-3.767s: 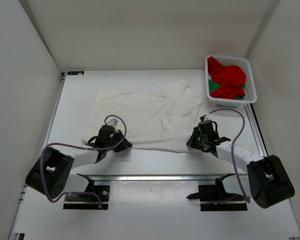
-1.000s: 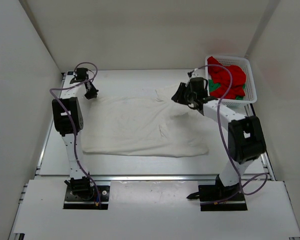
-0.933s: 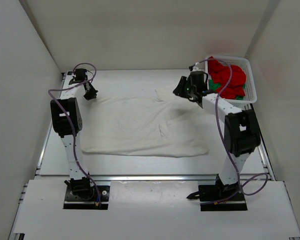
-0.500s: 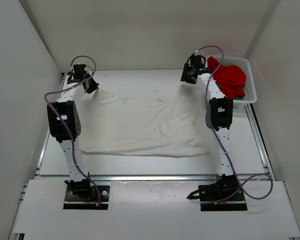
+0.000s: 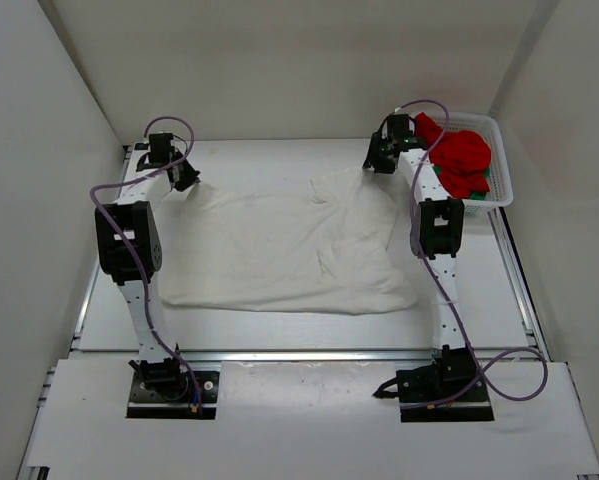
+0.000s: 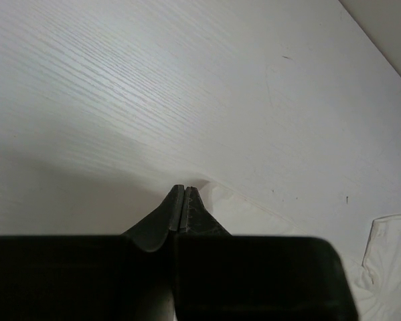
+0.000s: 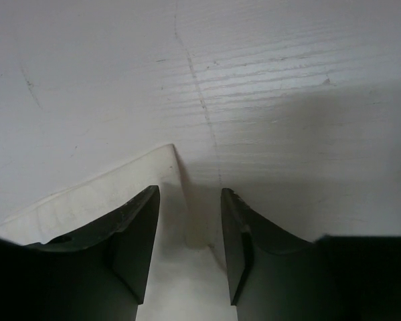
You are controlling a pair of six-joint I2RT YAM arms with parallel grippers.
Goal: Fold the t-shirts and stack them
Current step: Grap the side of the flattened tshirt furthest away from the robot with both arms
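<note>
Looking from overhead, the white t-shirt (image 5: 289, 250) lies spread across the counter (image 5: 279, 335). Its two far corners reach up to the left tool (image 5: 184, 178) and the right tool (image 5: 376, 160), but that view does not show whether either tool grips.

The wrist views settle it. The left tool's fingers (image 6: 167, 214) are pressed tight together. The shirt's edge comes out right at their tips and runs off to the right, so this tool is pinching that corner. The right tool's fingers (image 7: 136, 227) stand apart and hold nothing. The shirt's other corner lies flat on the counter between and just ahead of them, closer to the left finger.

Only the overhead view takes in the white lattice basket (image 5: 501, 195), just to the right of the right tool. The red t-shirt (image 5: 461, 152) is heaped in it, and a sliver of the green t-shirt (image 5: 487, 178) shows beside the red at the basket's right side.
</note>
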